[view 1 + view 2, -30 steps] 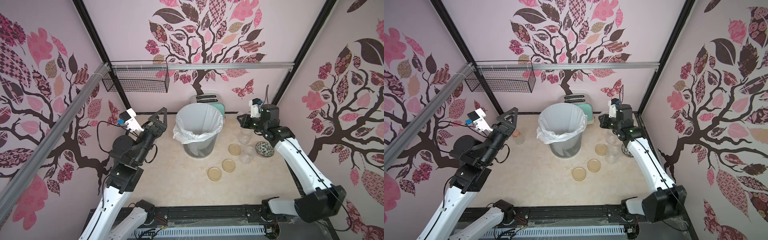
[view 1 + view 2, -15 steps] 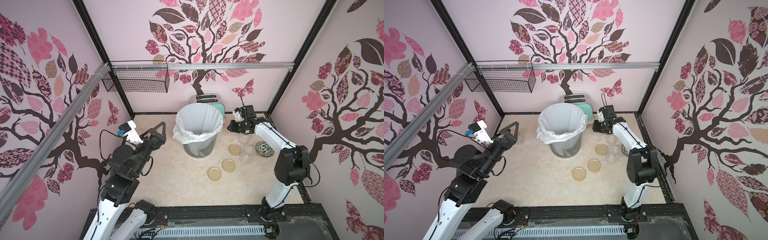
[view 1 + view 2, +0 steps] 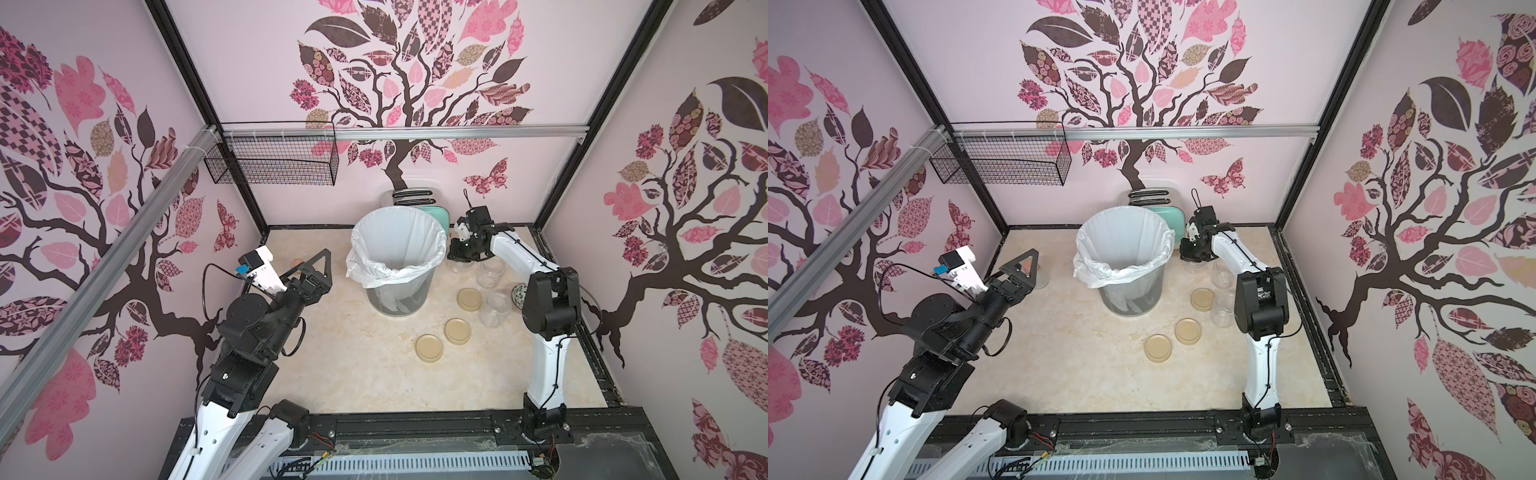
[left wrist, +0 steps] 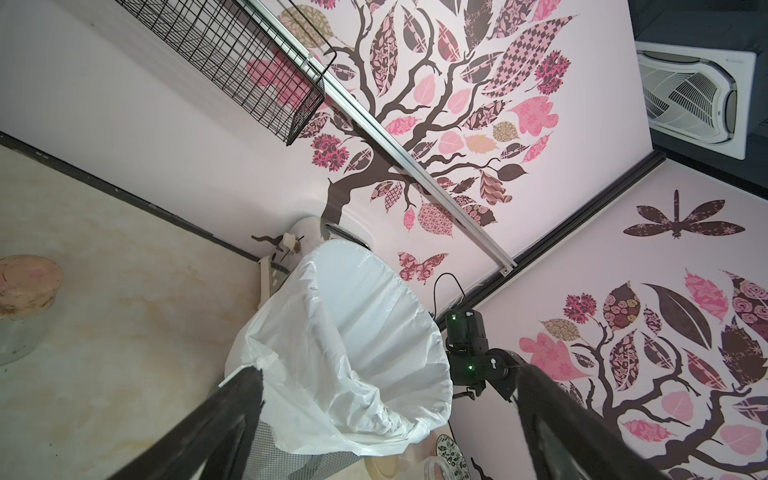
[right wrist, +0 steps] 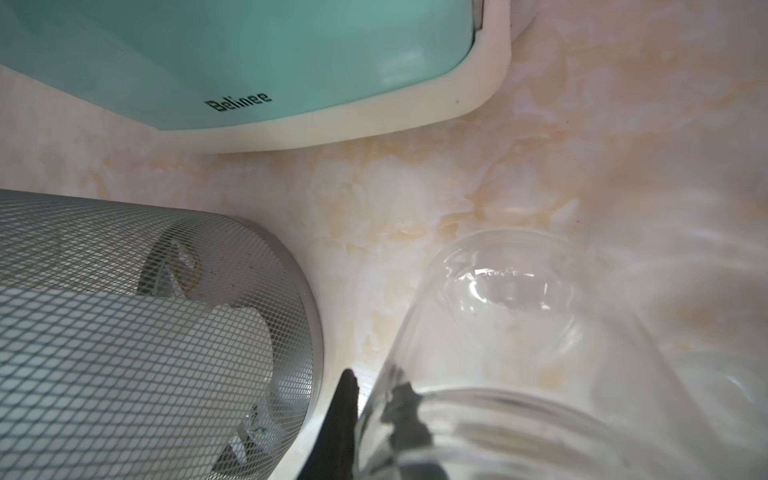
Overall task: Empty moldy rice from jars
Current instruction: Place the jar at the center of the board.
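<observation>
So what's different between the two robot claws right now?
The left gripper stands wide open and holds nothing; the right gripper is shut on the rim of a clear, empty-looking jar. The left gripper hangs above the table, aimed at the lined bin; the right gripper is low beside that bin. Both are black two-finger claws.

Walls (image 3: pixel 257 83): pale pink, with dark brown tree decals bearing pink, tan and patterned leaves. Table (image 3: pixel 353 374): cream marble pattern, beige veins. Bin (image 3: pixel 399 305), frame centre: grey mesh; liner (image 3: pixel 395 237): white. Each lid (image 3: pixel 457 331): beige. Each jar (image 3: pixel 494 309): clear. Bowl (image 3: pixel 518 294), right of centre: dark, white pattern. Basket (image 3: pixel 274 166), upper left: black wire. Toaster (image 5: pixel 249 50): mint green, cream base. Arms (image 3: pixel 544 374): white and black.
</observation>
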`<state>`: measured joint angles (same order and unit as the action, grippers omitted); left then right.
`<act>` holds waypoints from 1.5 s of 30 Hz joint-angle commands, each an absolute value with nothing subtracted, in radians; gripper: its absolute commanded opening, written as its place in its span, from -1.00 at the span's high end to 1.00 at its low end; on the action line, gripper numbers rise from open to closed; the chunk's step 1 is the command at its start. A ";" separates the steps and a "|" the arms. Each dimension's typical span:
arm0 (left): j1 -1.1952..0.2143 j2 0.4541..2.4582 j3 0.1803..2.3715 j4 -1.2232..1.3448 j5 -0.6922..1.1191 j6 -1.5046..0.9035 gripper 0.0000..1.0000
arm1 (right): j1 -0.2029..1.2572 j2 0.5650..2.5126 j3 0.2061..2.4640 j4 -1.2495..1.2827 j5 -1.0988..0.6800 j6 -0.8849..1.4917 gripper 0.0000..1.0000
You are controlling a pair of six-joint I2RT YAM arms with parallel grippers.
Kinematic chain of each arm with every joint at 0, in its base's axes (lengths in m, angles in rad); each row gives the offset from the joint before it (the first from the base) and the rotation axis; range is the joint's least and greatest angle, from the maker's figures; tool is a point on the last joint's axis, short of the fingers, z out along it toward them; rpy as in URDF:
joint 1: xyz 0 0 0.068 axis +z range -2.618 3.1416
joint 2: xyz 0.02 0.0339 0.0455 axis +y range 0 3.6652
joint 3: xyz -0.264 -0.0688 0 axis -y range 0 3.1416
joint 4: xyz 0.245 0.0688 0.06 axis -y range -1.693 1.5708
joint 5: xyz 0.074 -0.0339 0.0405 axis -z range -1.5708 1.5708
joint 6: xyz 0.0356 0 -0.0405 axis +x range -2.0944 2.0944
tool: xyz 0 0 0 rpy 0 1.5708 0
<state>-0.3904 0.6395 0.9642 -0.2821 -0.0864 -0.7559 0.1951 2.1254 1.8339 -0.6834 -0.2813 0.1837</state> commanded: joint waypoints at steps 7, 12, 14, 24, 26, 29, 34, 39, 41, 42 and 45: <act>-0.385 0.627 0.939 -0.282 -0.096 -0.785 -0.96 | 0.194 2.195 1.968 -0.802 -0.314 0.153 1.00; -0.385 0.626 0.937 -0.285 -0.094 -0.799 -0.96 | 0.195 2.223 1.991 -0.823 -0.308 0.142 1.00; -0.385 0.629 0.937 -0.284 -0.094 -0.807 -0.96 | 0.195 2.233 1.996 -0.831 -0.324 0.141 1.00; -0.384 0.637 0.925 -0.276 -0.088 -0.841 -0.96 | 0.193 2.270 2.085 -0.870 -0.338 0.144 0.62; -0.385 0.633 0.923 -0.278 -0.091 -0.844 -0.96 | 0.193 2.273 2.100 -0.871 -0.339 0.147 0.42; -0.384 0.626 0.922 -0.284 -0.099 -0.845 -0.96 | 0.194 2.262 2.116 -0.866 -0.329 0.151 0.28; -0.384 0.624 0.915 -0.283 -0.100 -0.857 -0.96 | 0.193 2.258 2.168 -0.901 -0.309 0.141 0.12; -0.385 0.627 0.918 -0.283 -0.104 -0.829 -0.96 | 0.193 2.223 2.203 -0.934 -0.265 0.118 -0.02; -0.385 0.627 0.923 -0.290 -0.116 -0.808 -0.96 | 0.193 2.195 2.203 -0.940 -0.233 0.108 -0.06; -0.385 0.627 0.924 -0.294 -0.121 -0.800 -0.96 | 0.194 2.181 2.200 -0.940 -0.221 0.103 -0.07; -0.385 0.625 0.925 -0.298 -0.140 -0.765 -0.96 | 0.184 2.132 2.192 -0.944 -0.187 0.095 -0.10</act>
<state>-0.3904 0.6308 0.9211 -0.2878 -0.1150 -0.8146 0.1940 2.2135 2.1605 -0.9138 -0.2390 0.1184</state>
